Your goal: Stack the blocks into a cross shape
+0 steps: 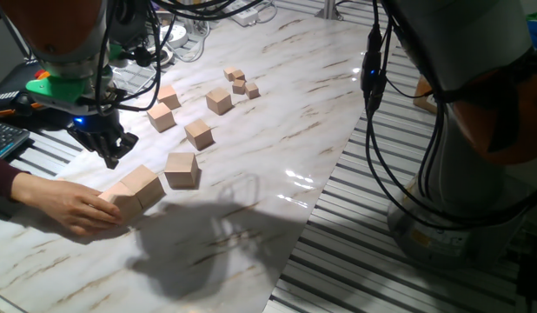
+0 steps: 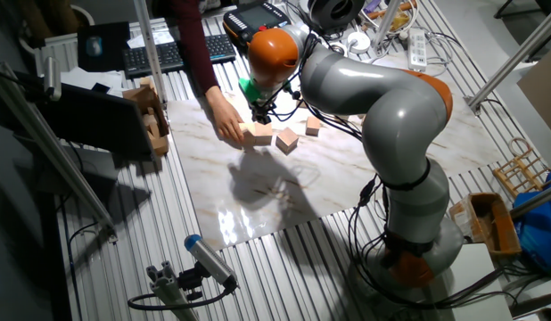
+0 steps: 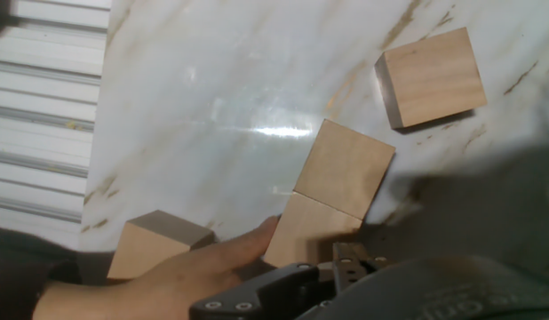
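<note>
Four large tan blocks lie near the marble sheet's left end. In the hand view one block sits apart at upper right. Two blocks touch edge to edge. A fourth block lies at lower left. In one fixed view I see three of them. My gripper hangs above and just behind them, its dark fingers closed and holding nothing. The other fixed view shows the gripper over the blocks.
A person's hand rests on the nearest blocks and reaches under my gripper. Medium cubes and tiny cubes lie farther back. Keyboards sit at left. The sheet's edge runs along the right.
</note>
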